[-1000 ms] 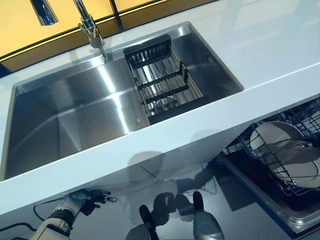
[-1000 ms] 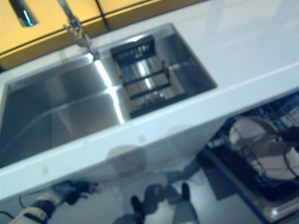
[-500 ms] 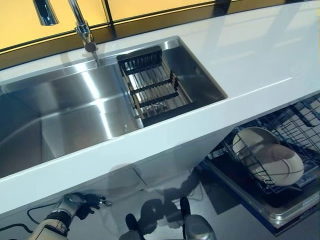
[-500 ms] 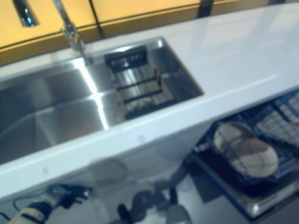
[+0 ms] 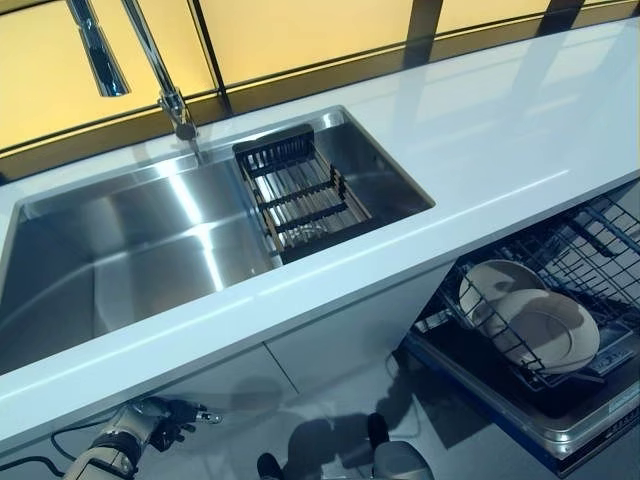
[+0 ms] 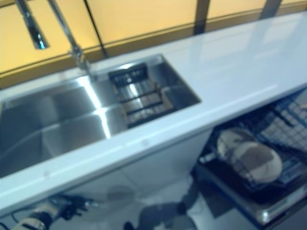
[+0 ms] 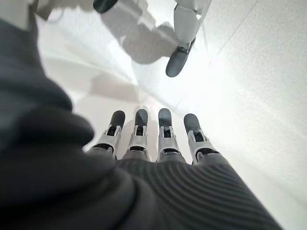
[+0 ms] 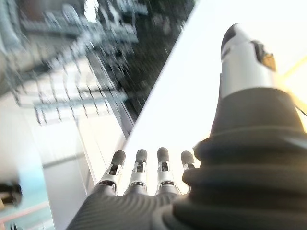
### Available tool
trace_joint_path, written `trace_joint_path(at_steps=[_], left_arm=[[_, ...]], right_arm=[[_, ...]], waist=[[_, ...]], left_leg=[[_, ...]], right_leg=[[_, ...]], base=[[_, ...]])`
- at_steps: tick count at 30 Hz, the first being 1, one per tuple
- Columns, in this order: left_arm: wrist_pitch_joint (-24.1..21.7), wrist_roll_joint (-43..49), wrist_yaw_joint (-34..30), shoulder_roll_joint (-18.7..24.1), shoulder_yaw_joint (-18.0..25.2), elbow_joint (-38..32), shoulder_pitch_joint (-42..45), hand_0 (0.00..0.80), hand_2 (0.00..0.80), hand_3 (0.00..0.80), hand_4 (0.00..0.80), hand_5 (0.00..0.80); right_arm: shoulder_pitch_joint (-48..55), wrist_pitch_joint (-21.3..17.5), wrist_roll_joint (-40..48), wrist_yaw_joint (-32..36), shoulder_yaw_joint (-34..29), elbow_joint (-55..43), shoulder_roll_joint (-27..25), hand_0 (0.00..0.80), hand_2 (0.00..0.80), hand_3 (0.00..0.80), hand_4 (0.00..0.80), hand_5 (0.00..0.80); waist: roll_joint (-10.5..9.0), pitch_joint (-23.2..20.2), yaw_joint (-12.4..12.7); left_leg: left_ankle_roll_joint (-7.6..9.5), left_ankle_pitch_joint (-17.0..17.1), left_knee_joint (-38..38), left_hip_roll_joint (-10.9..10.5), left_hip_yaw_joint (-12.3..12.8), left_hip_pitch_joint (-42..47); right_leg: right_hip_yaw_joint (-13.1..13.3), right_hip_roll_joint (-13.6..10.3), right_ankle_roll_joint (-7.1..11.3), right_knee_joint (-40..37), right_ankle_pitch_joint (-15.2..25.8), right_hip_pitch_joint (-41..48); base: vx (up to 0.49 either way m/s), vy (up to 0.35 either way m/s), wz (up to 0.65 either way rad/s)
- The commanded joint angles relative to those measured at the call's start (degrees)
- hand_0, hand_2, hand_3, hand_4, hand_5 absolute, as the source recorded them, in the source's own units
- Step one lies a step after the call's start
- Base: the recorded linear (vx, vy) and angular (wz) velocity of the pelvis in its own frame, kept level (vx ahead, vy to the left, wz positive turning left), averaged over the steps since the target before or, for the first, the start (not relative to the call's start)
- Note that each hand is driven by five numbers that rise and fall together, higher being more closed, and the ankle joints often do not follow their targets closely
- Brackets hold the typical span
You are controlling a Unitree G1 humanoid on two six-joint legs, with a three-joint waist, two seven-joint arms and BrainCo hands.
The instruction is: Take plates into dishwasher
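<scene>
Standing on edge in the dishwasher rack (image 5: 590,250), at the lower right below the counter, are two plates (image 5: 530,325), pale and round, overlapping one another and leaning between the wire tines; neither hand touches them. The white countertop (image 5: 500,130) runs across the scene, with a steel sink (image 5: 130,250) set in its left part. A dark drainer basket (image 5: 300,190) sits in the right end of the sink, and a faucet (image 5: 160,75) rises at the far edge. The left hand (image 5: 165,420) hangs low at the near left, below the counter's edge, fingers (image 7: 163,129) straight and relaxed, holding nothing. The right hand (image 8: 144,187) shows only in its own wrist view, fingers extended side by side, thumb apart, empty, with the rack's wires beyond it.
</scene>
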Motion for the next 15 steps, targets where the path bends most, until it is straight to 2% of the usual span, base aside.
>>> trace_joint_path(at_steps=[1,4,6,7,9,10,12,15], left_arm=[[0.26,2.89,5.79,5.31,4.15,6.36,-2.81,0.000,0.000,0.000,0.000,0.000],[1.59,3.20,8.01,5.76,7.80,8.68,0.56,0.000,0.000,0.000,0.000,0.000],[0.87,4.08,9.29,5.36,10.48,9.66,2.01,0.000,0.000,0.000,0.000,0.000],[-0.32,3.91,9.55,5.24,10.65,10.08,2.05,0.000,0.000,0.000,0.000,0.000],[-2.56,2.99,9.70,4.62,11.14,9.85,2.04,0.000,0.000,0.000,0.000,0.000],[-3.27,2.42,9.57,4.50,10.83,9.69,1.65,0.000,0.000,0.000,0.000,0.000],[-4.73,0.75,9.55,4.13,9.29,8.98,0.38,0.000,0.000,0.000,0.000,0.000],[-3.80,-2.68,8.53,4.28,7.51,7.51,-3.21,0.000,0.000,0.000,0.000,0.000]], right_arm=[[0.60,-5.73,1.81,-7.91,-2.06,-2.35,-0.98,0.000,0.000,0.000,0.000,0.000],[1.75,-5.91,2.01,-12.75,-4.16,-2.45,-0.09,0.000,0.000,0.000,0.000,0.000],[3.85,-4.79,2.41,-17.58,-7.93,-1.12,0.56,0.000,0.000,0.000,0.000,0.000],[5.00,-4.80,3.21,-19.39,-9.51,-0.12,0.63,0.000,0.000,0.000,0.000,0.000],[7.70,-6.49,3.34,-21.19,-12.93,2.76,1.13,0.000,0.000,0.000,0.000,0.000],[9.24,-7.50,2.97,-21.26,-14.31,3.56,1.36,0.000,0.000,0.000,0.000,0.000],[13.98,-8.58,2.72,-21.66,-17.23,3.79,2.03,0.000,0.000,0.000,0.000,0.000],[16.20,-6.14,4.72,-22.31,-19.03,3.35,2.30,0.000,0.000,0.000,0.000,0.000]], waist=[[-3.77,-3.61,0.63],[-3.78,-3.92,1.72],[-3.82,-3.41,2.73],[-4.15,-3.12,2.77],[-4.51,-3.15,2.02],[-4.64,-3.24,1.68],[-4.63,-3.58,0.82],[-4.29,-4.10,-1.16]], left_leg=[[-1.47,-4.47,1.88,3.69,-3.08,6.07],[-3.32,-0.07,0.21,6.15,-4.21,4.74],[-5.38,4.52,0.37,7.37,-2.49,0.00],[-5.01,3.74,1.46,6.73,-1.41,-0.20],[-4.33,1.25,7.51,4.96,1.85,0.99],[-4.29,0.43,10.16,4.38,2.25,1.60],[-3.24,-1.82,17.12,1.92,0.32,2.48],[-2.52,-5.31,26.70,-1.62,-2.36,5.98]], right_leg=[[-1.42,-0.44,0.87,8.64,-7.19,-1.31],[-3.64,0.94,0.22,6.10,-6.68,0.46],[-5.07,1.94,0.75,2.68,-5.61,2.45],[-5.67,1.58,0.85,2.35,-5.10,2.25],[-8.06,0.98,-0.14,1.49,-3.52,0.62],[-8.53,1.09,-0.74,0.97,-2.93,0.25],[-8.67,1.97,-2.42,1.86,-2.75,-1.34],[-8.77,3.36,-4.48,4.68,-3.10,-5.55]], base=[[0.083,-0.214,0.02],[0.047,-0.188,0.13],[-0.151,-0.165,0.37],[-0.293,-0.131,0.49],[-0.349,-0.093,0.49],[-0.364,-0.099,0.53],[-0.328,-0.128,0.39],[-0.388,-0.112,0.58]])
